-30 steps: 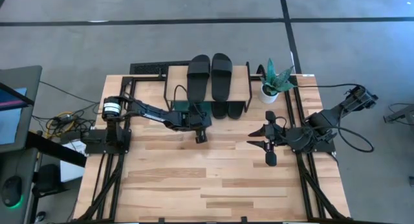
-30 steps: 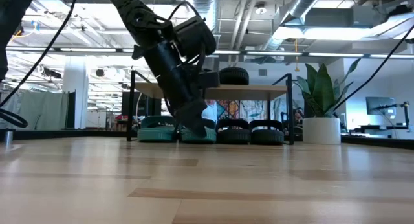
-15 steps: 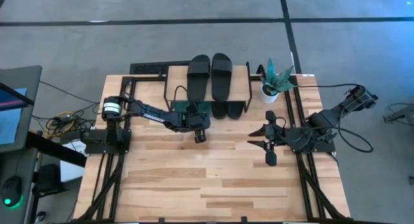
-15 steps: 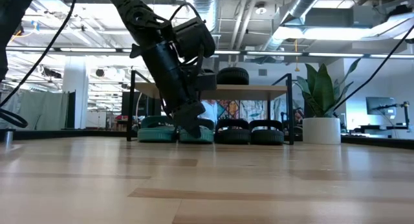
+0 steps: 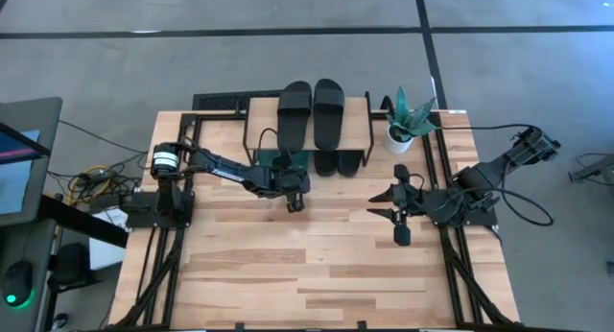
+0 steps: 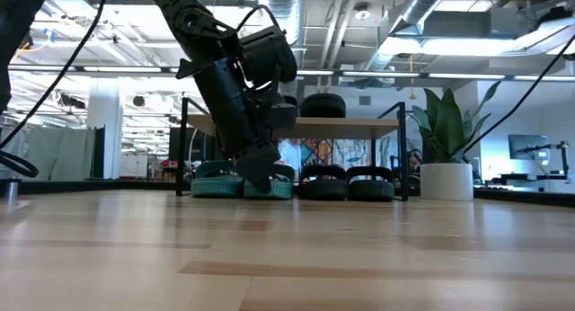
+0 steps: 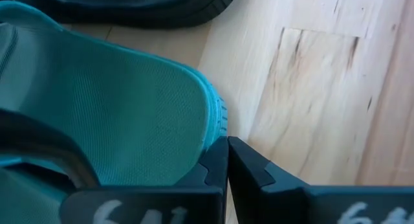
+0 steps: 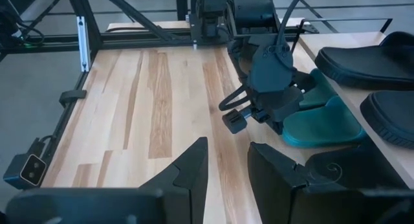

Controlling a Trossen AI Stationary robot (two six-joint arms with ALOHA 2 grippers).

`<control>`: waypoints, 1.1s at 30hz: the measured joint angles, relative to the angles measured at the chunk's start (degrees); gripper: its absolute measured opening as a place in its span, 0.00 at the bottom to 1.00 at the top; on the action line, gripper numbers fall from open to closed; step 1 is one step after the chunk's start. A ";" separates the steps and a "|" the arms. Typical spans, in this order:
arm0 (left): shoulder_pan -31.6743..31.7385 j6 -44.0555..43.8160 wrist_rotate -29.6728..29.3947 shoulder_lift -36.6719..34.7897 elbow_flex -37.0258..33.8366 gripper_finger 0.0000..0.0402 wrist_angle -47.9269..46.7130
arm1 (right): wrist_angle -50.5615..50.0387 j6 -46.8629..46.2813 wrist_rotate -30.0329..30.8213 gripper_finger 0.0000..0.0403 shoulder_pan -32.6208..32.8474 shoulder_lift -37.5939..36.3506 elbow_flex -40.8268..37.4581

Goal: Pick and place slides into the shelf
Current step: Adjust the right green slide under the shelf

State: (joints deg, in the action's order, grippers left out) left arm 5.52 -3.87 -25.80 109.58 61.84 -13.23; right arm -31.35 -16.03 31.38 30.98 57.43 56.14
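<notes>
At the shelf's point(image 5: 369, 130) front edge, we find the left gripper point(image 5: 296, 203) low over the table point(image 5: 317, 274), its fingers point(image 7: 259, 179) pressed together and holding nothing, its tip just beside the heel of a green slide point(image 7: 129, 114).

Progress, as we judge it: nearly complete. One black pair point(image 5: 312, 111) lies on the shelf top. A second black pair point(image 6: 348, 182) and the green pair point(image 6: 220, 181) sit under the plank. No slide lies loose on the open table. What remains appears to be a final nudge of the green slide nearest the gripper, whose heel projects from under the shelf.

Orientation: we read each slide's long axis as running front to back across the shelf, heels toward the table's open side.

The right gripper point(image 5: 396, 205) waits at the table's right side, fingers point(image 8: 187, 166) spread and empty.
</notes>
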 joint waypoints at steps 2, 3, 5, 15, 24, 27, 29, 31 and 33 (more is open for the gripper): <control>0.00 0.06 0.02 0.00 0.00 0.00 0.29 | 0.00 0.00 0.00 0.24 0.00 0.00 0.00; 0.00 0.02 0.00 0.00 0.00 0.00 0.40 | 0.02 0.00 0.00 0.24 0.00 0.00 0.00; 0.00 -0.11 -0.03 0.00 0.00 0.00 0.50 | 0.00 0.00 0.00 0.24 0.00 0.00 0.00; -0.31 -0.14 0.48 0.00 -0.02 0.00 0.81 | 0.00 -0.02 0.00 0.24 0.00 0.00 0.00; -0.96 -0.42 0.37 0.00 -0.02 0.05 1.02 | 0.00 -0.04 -0.02 0.24 0.00 0.00 0.00; -1.65 -0.42 -0.01 -0.12 -0.02 0.07 0.93 | 0.02 -0.04 -0.02 0.24 0.00 0.00 0.00; -2.23 -0.42 -0.91 -0.23 -0.02 0.08 0.91 | 0.02 -0.04 -0.02 0.24 0.00 0.00 0.00; -2.81 -0.42 -1.98 -0.66 -0.02 0.09 0.45 | 0.00 -0.04 -0.04 0.24 0.00 0.00 0.00; -3.29 -0.42 -2.59 -0.87 0.02 0.10 0.43 | 0.02 -0.04 -0.04 0.24 0.00 0.00 0.00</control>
State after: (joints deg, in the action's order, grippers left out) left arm 2.23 -4.29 -28.39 108.71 61.86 -12.80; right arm -31.33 -16.08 31.33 30.98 57.43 56.14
